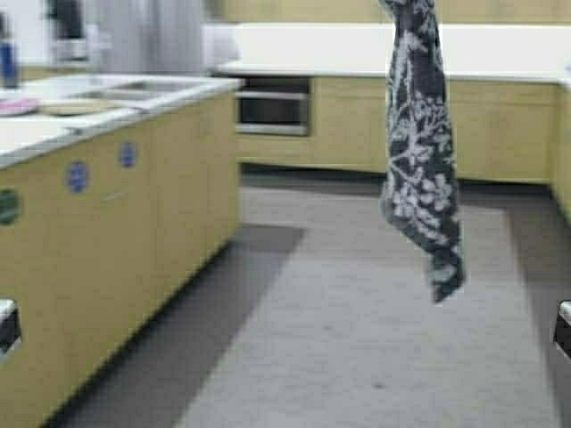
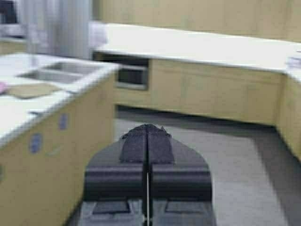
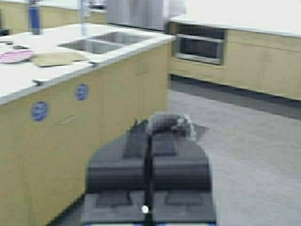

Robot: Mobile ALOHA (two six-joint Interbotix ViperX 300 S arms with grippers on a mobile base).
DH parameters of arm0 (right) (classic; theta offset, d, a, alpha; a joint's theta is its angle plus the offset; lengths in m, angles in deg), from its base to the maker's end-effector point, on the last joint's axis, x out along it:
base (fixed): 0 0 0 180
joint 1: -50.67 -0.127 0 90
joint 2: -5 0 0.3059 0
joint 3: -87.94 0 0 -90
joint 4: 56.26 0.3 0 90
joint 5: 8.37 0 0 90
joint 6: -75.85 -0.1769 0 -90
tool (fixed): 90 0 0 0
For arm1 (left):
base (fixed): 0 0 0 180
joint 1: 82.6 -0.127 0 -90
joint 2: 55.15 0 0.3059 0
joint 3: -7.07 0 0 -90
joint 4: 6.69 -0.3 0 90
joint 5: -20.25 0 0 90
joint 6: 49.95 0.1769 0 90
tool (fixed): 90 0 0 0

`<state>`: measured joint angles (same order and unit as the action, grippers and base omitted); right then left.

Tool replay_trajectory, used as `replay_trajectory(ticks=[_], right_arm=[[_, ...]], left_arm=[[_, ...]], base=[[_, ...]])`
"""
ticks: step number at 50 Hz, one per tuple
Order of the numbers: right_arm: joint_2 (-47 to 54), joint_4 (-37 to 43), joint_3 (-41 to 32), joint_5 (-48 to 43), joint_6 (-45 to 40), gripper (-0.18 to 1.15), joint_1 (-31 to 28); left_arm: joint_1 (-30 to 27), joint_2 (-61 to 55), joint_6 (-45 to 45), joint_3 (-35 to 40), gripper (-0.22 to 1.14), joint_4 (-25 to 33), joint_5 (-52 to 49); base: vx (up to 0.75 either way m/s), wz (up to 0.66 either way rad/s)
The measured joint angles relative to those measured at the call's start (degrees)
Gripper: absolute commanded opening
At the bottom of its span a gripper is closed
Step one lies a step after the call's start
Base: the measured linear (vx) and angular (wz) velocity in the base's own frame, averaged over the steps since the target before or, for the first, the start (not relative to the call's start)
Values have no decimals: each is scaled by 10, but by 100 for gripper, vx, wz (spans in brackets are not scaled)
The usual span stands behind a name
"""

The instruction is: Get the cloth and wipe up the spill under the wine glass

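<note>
Nearest the cameras, two grippers were counted. The left gripper [image 2: 147,131], at lower centre of the left wrist view, had its fingers pressed together with nothing between them. The right gripper [image 3: 157,132], at lower centre of the right wrist view, was clamped on a grey wad of the cloth [image 3: 169,123] at its fingertips.

One cloth was counted. In the high view the cloth [image 1: 419,160] hung limp from the top edge at upper right, its lower end in mid-air above the floor [image 1: 357,339] and touching nothing below.

The floor formed one wide open lane through the centre and lower right of the high view. Its left edge was the face of one cabinet island [image 1: 134,232], running from lower left toward upper centre.

On that face were two blue round stickers [image 1: 78,176] and one green sticker [image 1: 7,207] at the far left edge.

On the island's white top, at upper left:
- one pink plate [image 1: 16,106];
- one tan mat [image 1: 76,107] beside it;
- one sink [image 1: 134,89] with two basins, beyond the mat;
- one blue bottle [image 1: 7,58], farthest back.

Farthest off, one back counter [image 1: 357,53] closed the lane across the top of the frame, with one built-in oven [image 1: 272,107] beneath it at upper centre.
</note>
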<state>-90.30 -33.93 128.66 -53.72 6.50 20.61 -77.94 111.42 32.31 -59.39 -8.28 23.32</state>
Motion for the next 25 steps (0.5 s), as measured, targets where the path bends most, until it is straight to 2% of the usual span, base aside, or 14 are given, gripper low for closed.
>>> replay_trajectory(ticks=[9, 20, 25], right_arm=[[13, 0, -6, 0, 0, 7, -1], [14, 0, -19, 0, 0, 7, -1], [16, -1, -27, 0, 0, 7, -3]], left_arm=[[-2, 0, 1, 0, 2, 0, 0], [-60, 0, -2, -1, 2, 6, 13], [-65, 0, -3, -2, 2, 9, 16]], base=[[-2, 52], [0, 44], [1, 35]])
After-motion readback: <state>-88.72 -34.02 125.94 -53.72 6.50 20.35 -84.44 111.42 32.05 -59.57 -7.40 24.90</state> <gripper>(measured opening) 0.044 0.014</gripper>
